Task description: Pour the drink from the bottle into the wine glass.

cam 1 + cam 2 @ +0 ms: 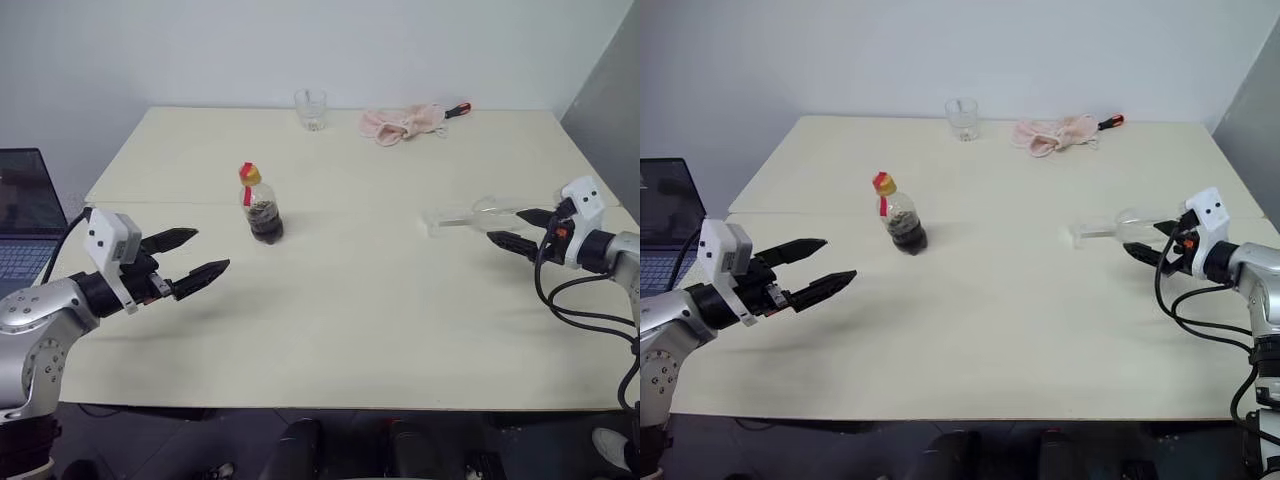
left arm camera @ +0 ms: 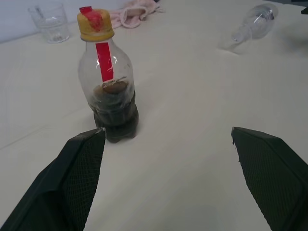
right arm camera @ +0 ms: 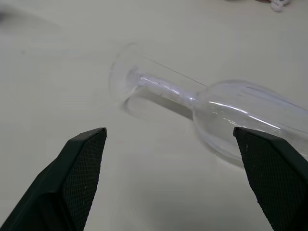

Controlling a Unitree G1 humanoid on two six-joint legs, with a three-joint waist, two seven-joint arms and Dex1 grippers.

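While the bottle (image 1: pixel 262 208) stands upright on the worktop (image 1: pixel 340 300), the wine glass (image 1: pixel 470 216) lies sideways by the right hand (image 1: pixel 518 230); both it and the left hand (image 1: pixel 195 256) gape empty.

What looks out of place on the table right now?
The wine glass lies on its side by the open right pincer, foot toward the bottle. It cannot take a pour until stood up. The bottle is upright, cap on.

A pale cream desk (image 1: pixel 400 330) spreads before me, a seam running across it. Behind it stands a plain white wall (image 1: pixel 300 50); a grey panel (image 1: pixel 610 90) rises on my right. An open laptop (image 1: pixel 25 225) sits at my left, over dark floor (image 1: pixel 200 445).
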